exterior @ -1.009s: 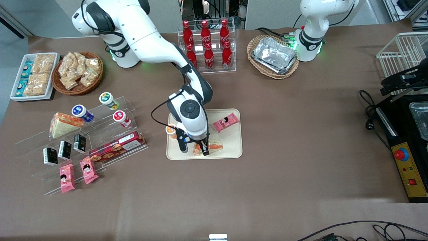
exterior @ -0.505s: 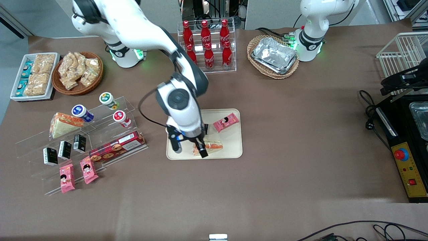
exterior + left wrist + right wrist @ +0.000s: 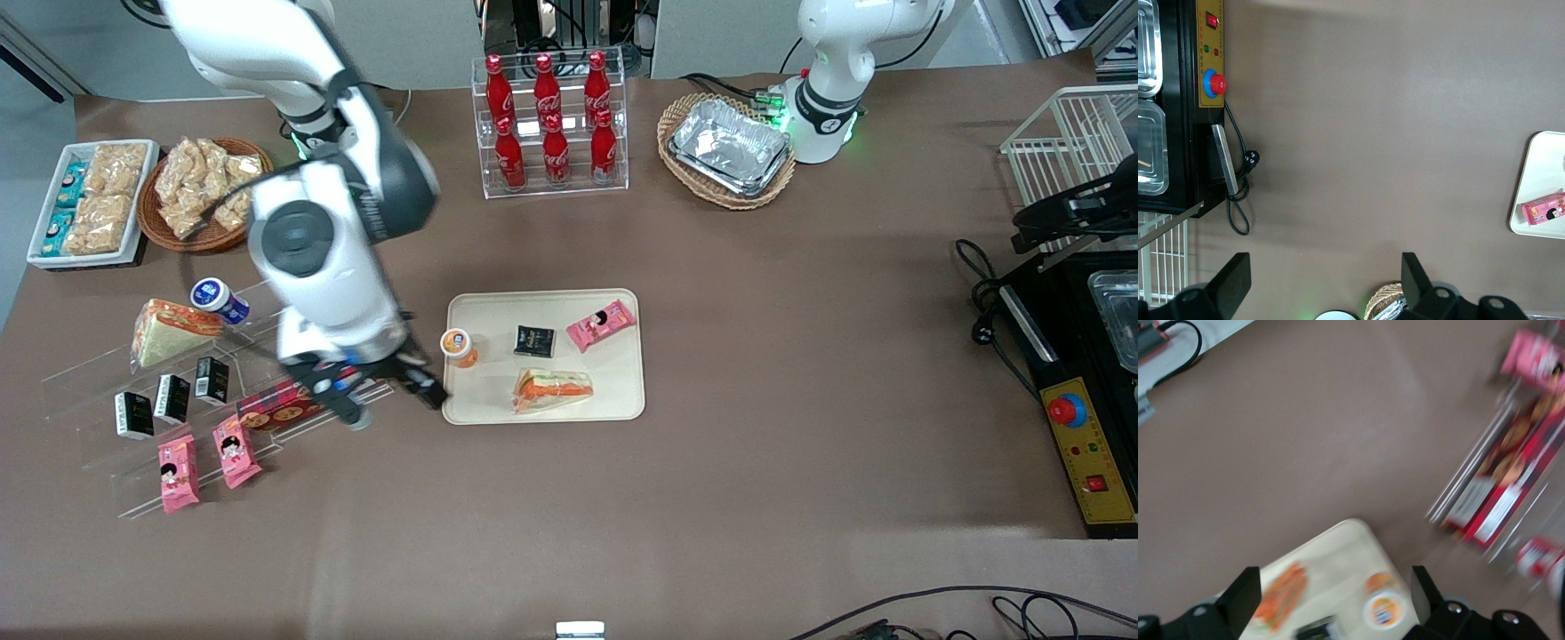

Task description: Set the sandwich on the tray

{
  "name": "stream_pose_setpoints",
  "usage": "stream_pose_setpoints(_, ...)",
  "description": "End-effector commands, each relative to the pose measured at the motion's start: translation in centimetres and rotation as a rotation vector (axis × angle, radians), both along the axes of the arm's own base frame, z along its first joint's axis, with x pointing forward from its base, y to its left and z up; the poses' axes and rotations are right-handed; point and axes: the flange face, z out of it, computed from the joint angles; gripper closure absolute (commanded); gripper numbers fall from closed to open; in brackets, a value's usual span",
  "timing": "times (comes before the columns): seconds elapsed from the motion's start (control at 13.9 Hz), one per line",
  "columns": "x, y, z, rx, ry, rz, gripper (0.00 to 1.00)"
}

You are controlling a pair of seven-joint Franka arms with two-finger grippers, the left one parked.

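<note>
The sandwich (image 3: 551, 389), a wrapped wedge with orange and green filling, lies on the cream tray (image 3: 622, 402) near its edge closest to the front camera. It also shows in the right wrist view (image 3: 1281, 597) on the tray (image 3: 1338, 550). My right gripper (image 3: 396, 407) is open and empty. It hangs above the table beside the tray, off the tray's edge that faces the working arm's end. The sandwich lies free, apart from the fingers (image 3: 1245, 593).
On the tray are an orange-lidded cup (image 3: 459, 347), a black packet (image 3: 533, 340) and a pink packet (image 3: 601, 324). An acrylic shelf (image 3: 98, 427) at the working arm's end holds a second sandwich (image 3: 169, 329), a biscuit box (image 3: 280, 404), cups and packets. Cola bottles (image 3: 551, 124) stand farther from the camera.
My gripper has let go of the sandwich, risen and swung off the tray toward the acrylic shelf. The sandwich stays on the tray. The cup and black packet are now uncovered.
</note>
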Motion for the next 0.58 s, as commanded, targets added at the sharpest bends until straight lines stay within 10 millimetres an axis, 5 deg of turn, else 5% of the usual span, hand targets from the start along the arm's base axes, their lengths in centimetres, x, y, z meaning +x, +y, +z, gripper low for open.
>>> stream_pose_setpoints(0.0,0.6,-7.6,2.9,-0.058,0.021,0.378,0.0)
stream_pose_setpoints(0.22,0.1,-15.0,6.5,-0.113,0.062,0.513,0.0)
stream_pose_setpoints(0.5,-4.3,-24.4,11.5,-0.115,0.042,0.583,0.0)
